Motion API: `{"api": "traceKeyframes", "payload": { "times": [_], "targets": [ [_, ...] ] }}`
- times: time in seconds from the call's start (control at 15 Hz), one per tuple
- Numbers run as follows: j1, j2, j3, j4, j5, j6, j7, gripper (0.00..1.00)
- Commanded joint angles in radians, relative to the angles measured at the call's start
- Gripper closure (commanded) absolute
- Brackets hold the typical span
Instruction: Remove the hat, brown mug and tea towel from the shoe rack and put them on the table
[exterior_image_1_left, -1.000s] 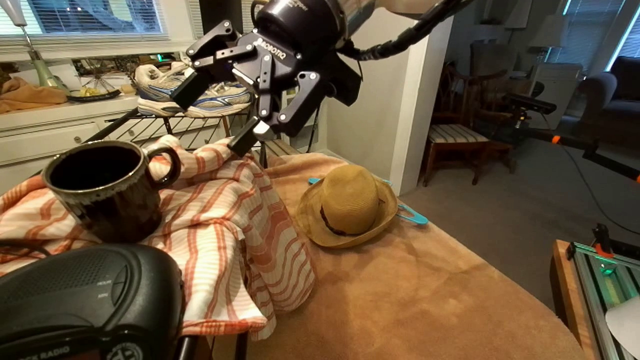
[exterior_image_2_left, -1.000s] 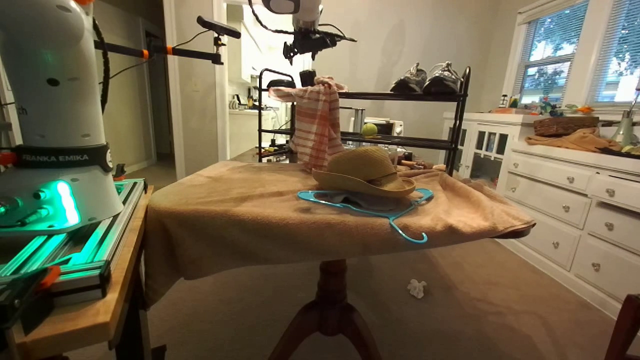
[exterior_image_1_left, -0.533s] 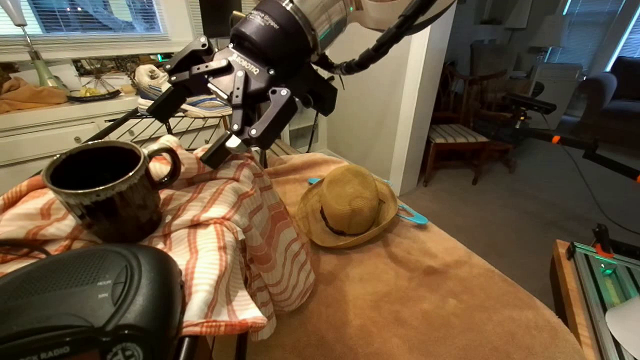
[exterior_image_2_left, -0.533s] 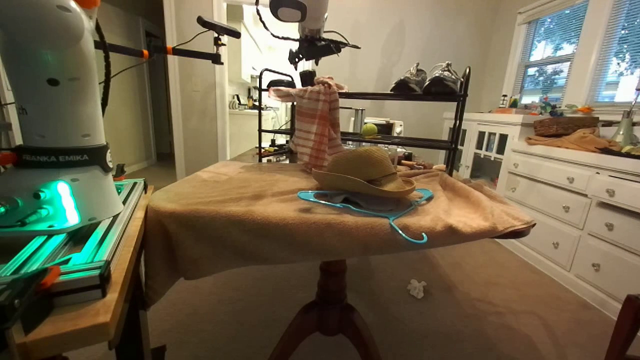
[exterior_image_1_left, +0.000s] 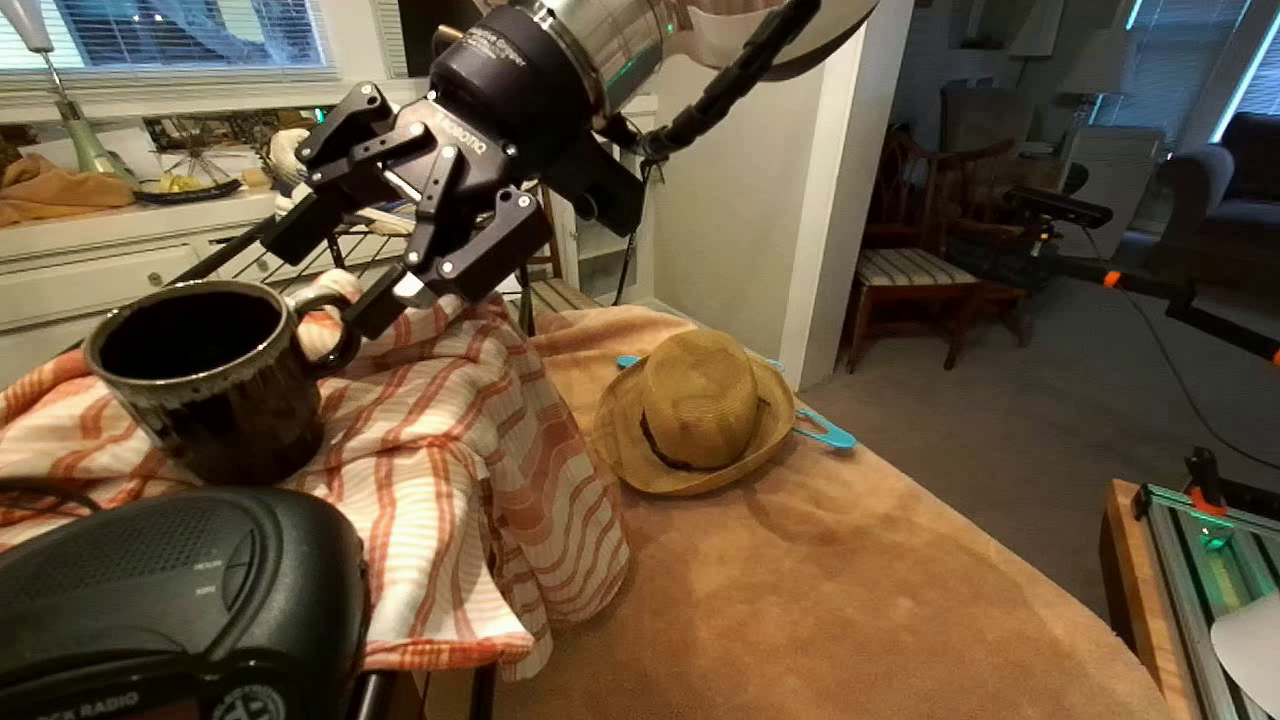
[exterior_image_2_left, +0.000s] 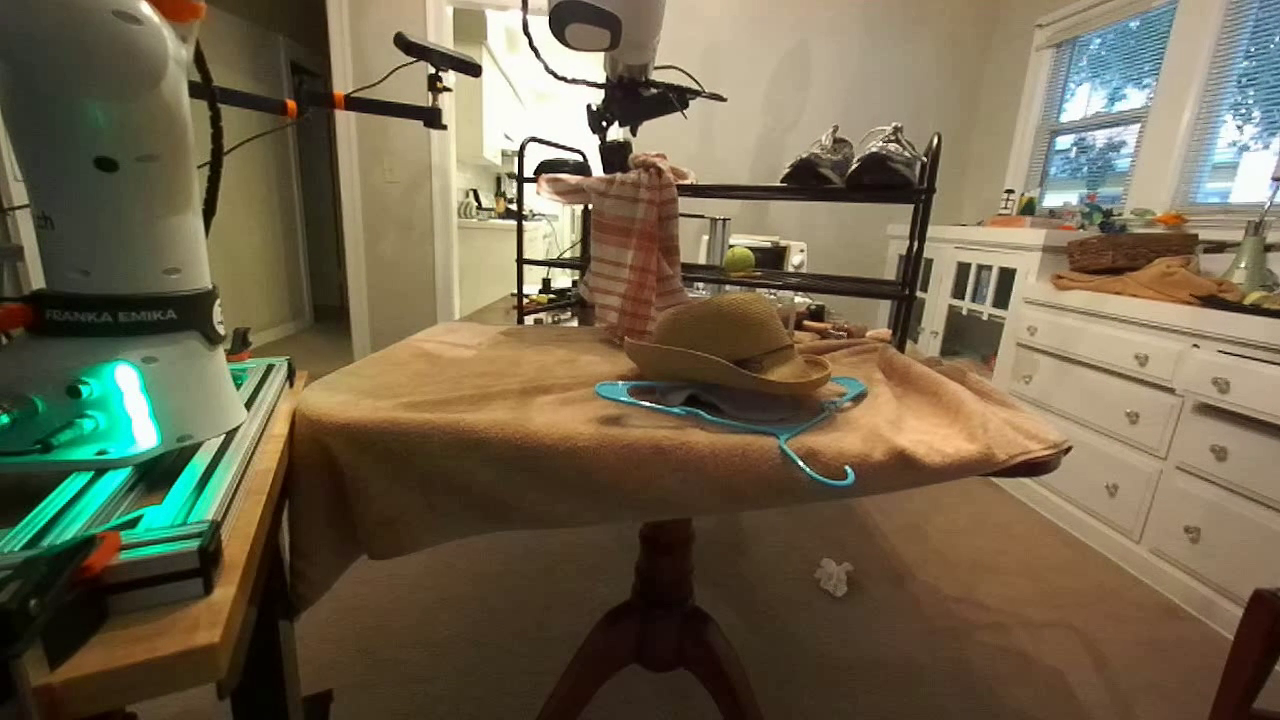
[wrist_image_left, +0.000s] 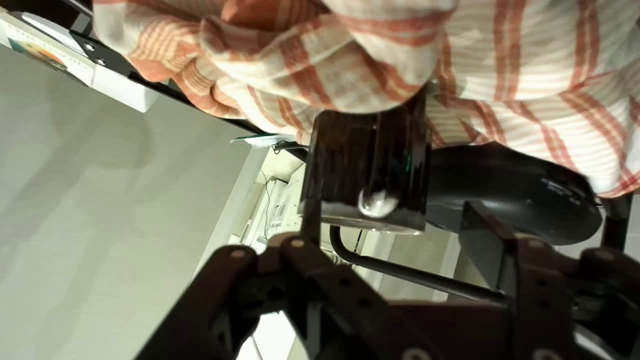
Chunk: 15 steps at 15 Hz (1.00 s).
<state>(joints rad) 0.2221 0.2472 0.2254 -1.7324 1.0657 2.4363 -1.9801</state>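
Note:
The brown mug (exterior_image_1_left: 225, 410) stands upright on the tea towel (exterior_image_1_left: 550, 520), on the shoe rack's top shelf. It shows small in an exterior view (exterior_image_2_left: 615, 156) and large in the wrist view (wrist_image_left: 367, 160). The white towel with red-orange stripes hangs over the rack's edge towards the table (exterior_image_1_left: 880, 590). The straw hat (exterior_image_1_left: 700, 400) lies brim down on the table; it also shows in an exterior view (exterior_image_2_left: 725, 330). My gripper (exterior_image_1_left: 333, 272) is open and empty, tilted above the towel beside the mug's handle. In the wrist view the fingers (wrist_image_left: 392, 217) stand apart at the mug's rim end.
A black clock radio (exterior_image_1_left: 190, 610) sits close beside the mug on the rack. Shoes (exterior_image_2_left: 855, 162) stand at the rack's far end. The black rack (exterior_image_2_left: 800, 192) has raised end bars. A blue hanger (exterior_image_2_left: 780, 433) lies under the hat. A green ball (exterior_image_2_left: 740, 260) sits lower.
My gripper has moved down and towards the mug, its lower finger now overlapping the handle in an exterior view. It has begun to close. The mug, towel and hat have not moved.

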Motion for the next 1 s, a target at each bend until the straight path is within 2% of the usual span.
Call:
{"api": "traceKeyframes", "payload": {
  "times": [0.0,0.27,0.33,0.4,0.53,0.6,0.73,0.8,0.93],
  "targets": [
    [-0.012,0.033,0.012,0.037,-0.021,-0.027,-0.028,0.28],
    [-0.016,0.043,0.013,0.045,-0.037,-0.046,-0.044,0.39],
    [-0.017,0.045,0.013,0.047,-0.039,-0.048,-0.047,0.47],
    [-0.019,0.047,0.014,0.050,-0.039,-0.051,-0.052,0.42],
    [-0.020,0.052,0.014,0.056,-0.042,-0.059,-0.060,0.52],
    [-0.021,0.053,0.013,0.056,-0.045,-0.062,-0.065,0.58],
    [-0.022,0.054,0.013,0.055,-0.050,-0.064,-0.069,0.82],
    [-0.022,0.054,0.013,0.055,-0.056,-0.065,-0.071,0.82],
    [-0.023,0.054,0.014,0.054,-0.061,-0.068,-0.075,0.97]
  ]
}}
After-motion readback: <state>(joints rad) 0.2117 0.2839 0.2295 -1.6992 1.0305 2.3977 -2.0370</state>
